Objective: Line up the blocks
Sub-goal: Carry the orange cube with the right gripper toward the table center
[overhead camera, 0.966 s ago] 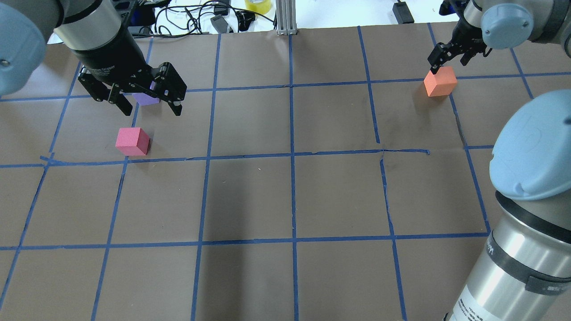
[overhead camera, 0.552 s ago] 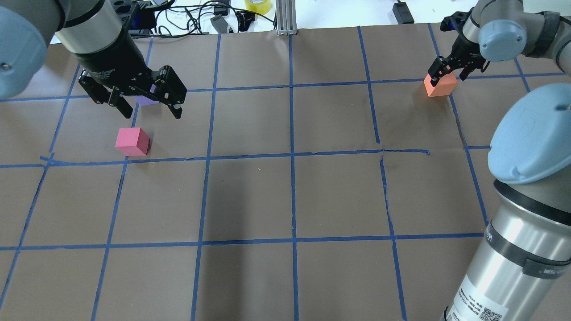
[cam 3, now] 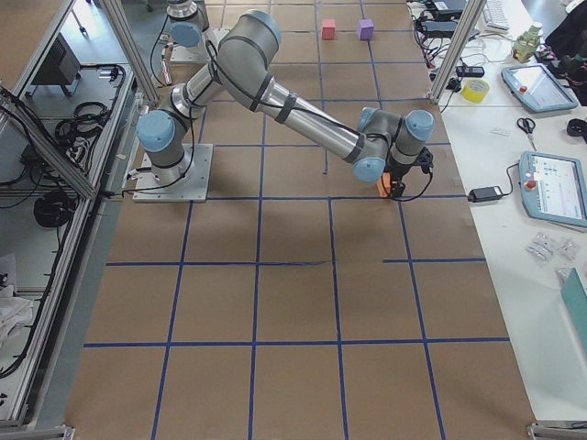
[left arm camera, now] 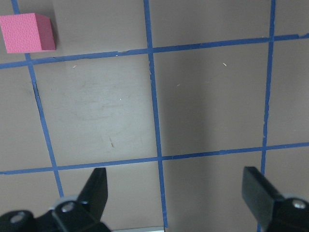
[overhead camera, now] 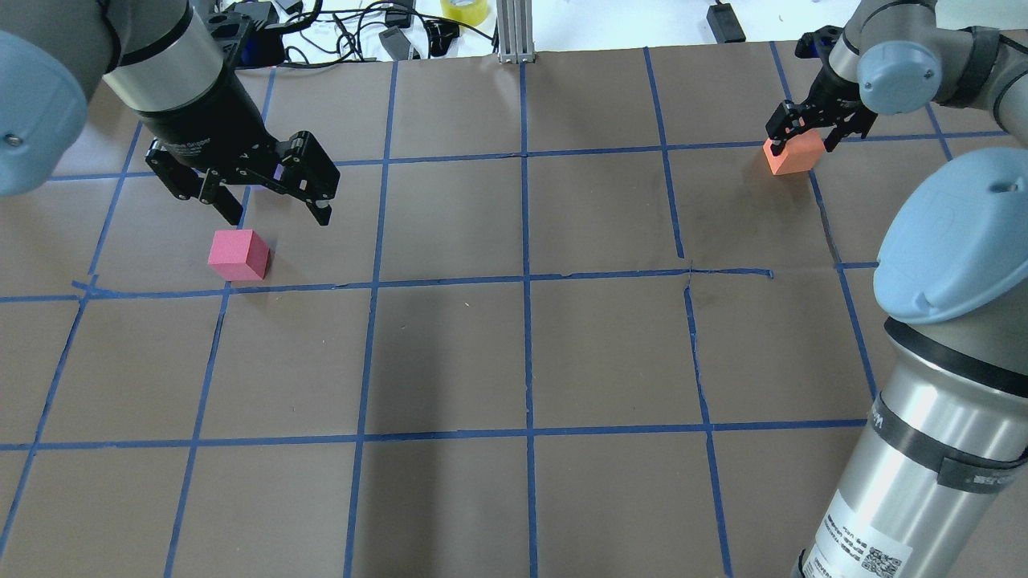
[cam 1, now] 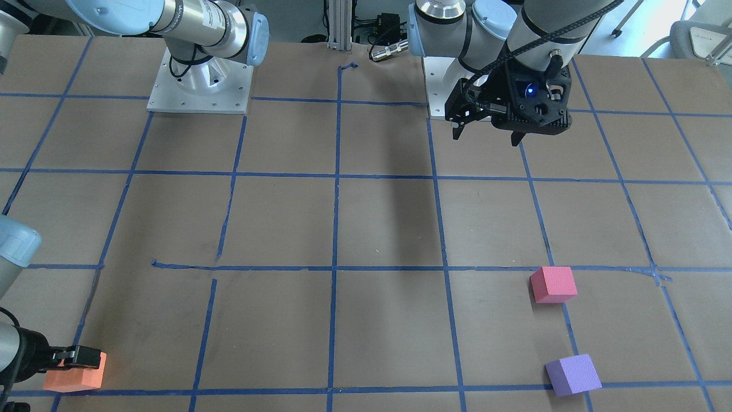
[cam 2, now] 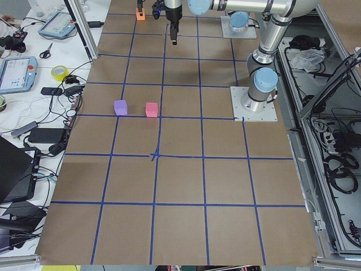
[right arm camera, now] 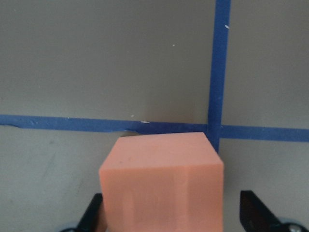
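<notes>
Right arm: I am holding the right gripper (overhead camera: 805, 144) down over the orange block (overhead camera: 795, 159) at the far right of the table (overhead camera: 514, 361). The jaws are open and straddling the cube. In the wrist view the block is filling most of the span: one finger looks to be at its face, while the other finger (right arm camera: 255, 212) is standing clear with brown paper showing between. Nothing is gripped yet. The block is sitting square to the jaws, just inside a crossing of the blue tape (right arm camera: 217, 72).

Left arm: the left gripper (overhead camera: 277, 215) is hanging above the table, spread wide and empty. The pinkish-red block (overhead camera: 239, 255) is lying farther from the robot than its fingertips. The purple block (cam 1: 573, 375) is beyond it, mostly hidden under the wrist from overhead.

Relation that matters: pink and purple are lying near each other on my left, while orange is well apart on my right, so the right arm is the nearer one. My judgement is that closing squarely comes first, then a long carry leftward.
</notes>
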Controlling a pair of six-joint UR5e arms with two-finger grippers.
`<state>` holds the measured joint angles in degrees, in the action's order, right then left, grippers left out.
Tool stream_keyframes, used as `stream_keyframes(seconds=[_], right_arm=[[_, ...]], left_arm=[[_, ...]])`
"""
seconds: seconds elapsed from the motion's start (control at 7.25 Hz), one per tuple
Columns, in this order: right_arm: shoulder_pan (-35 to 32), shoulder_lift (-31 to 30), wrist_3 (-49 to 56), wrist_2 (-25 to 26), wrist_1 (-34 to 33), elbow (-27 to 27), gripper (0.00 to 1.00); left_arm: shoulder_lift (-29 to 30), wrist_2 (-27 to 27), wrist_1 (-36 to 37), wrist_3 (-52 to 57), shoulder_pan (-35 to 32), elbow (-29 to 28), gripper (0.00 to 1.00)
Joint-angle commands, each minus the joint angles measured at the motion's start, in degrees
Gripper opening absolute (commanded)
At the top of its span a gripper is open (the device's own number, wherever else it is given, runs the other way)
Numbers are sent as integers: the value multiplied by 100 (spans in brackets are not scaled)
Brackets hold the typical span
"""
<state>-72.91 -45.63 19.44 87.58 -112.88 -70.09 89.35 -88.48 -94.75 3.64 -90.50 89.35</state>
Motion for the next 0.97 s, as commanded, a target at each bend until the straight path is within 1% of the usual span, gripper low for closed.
stream_keyframes(seconds=[0.0,0.28,0.41,0.69,0.83], right_arm=[[-74,10,-99,-119,-67,4,66],[-65,10,-29,-110,-120,4,38],[-65,10,-37,-110,-112,4,35],[-74,-7,-89,-119,-94,4,34],[-309,-25,-264,-145,-77,-22,33]], left_arm=[[3,14,96,-64,-3,-5,97],[21,14,97,-73,-3,4,100],[21,15,106,-73,-3,4,99],[30,-29,97,-65,-3,4,100],[21,-55,106,-56,23,4,100]])
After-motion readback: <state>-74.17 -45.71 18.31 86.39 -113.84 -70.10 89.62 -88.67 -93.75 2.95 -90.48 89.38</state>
